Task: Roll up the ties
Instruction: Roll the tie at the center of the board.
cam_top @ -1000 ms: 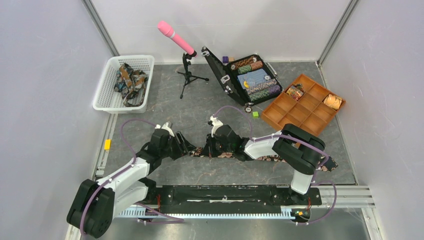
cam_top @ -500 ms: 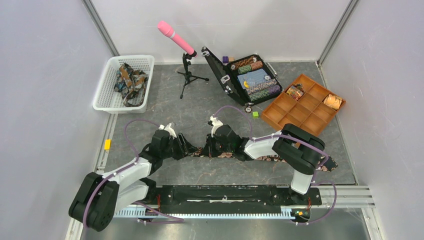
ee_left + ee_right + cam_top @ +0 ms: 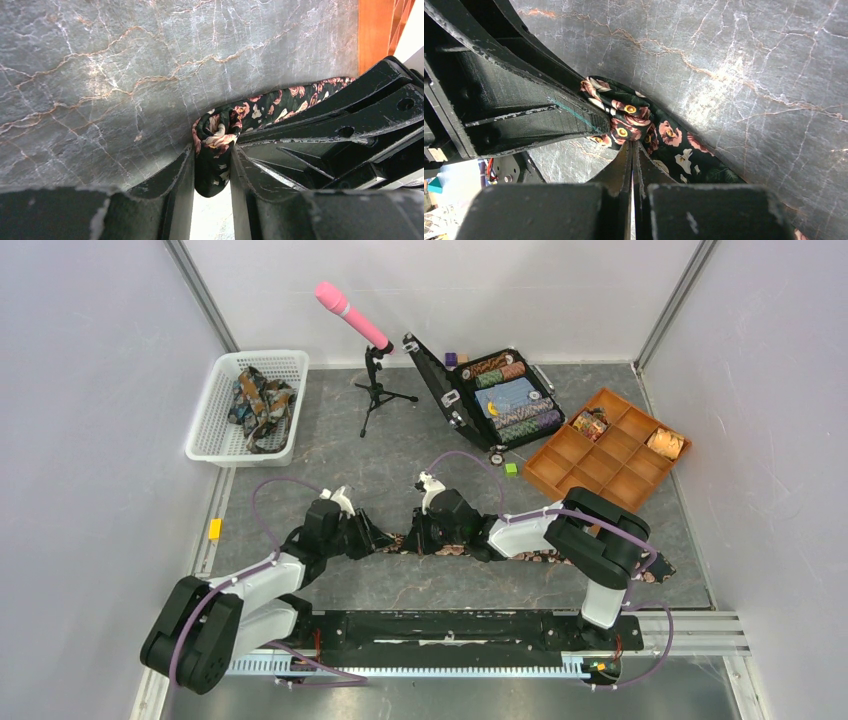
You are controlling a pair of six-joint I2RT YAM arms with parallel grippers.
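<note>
A dark floral tie (image 3: 545, 557) lies as a long strip across the near table, its far end by the right arm's base. Its left end is curled into a small coil (image 3: 217, 135). My left gripper (image 3: 385, 538) is closing on that coil, and the fabric fills the gap between its fingers (image 3: 182, 175). My right gripper (image 3: 412, 538) faces it from the right. It is shut, and its tips (image 3: 632, 147) rest against the coil where the strip (image 3: 674, 145) leaves it. More ties (image 3: 258, 400) lie bunched in the basket.
A white basket (image 3: 225, 445) stands at the back left. A pink microphone (image 3: 352, 315) on a tripod, an open black case of poker chips (image 3: 505, 400) and an orange divided tray (image 3: 610, 465) with two rolled ties stand behind. A small green cube (image 3: 511, 469) lies near the tray.
My left gripper has moved slightly right and narrowed its jaws onto the tie's curled end. The right arm has held still.
</note>
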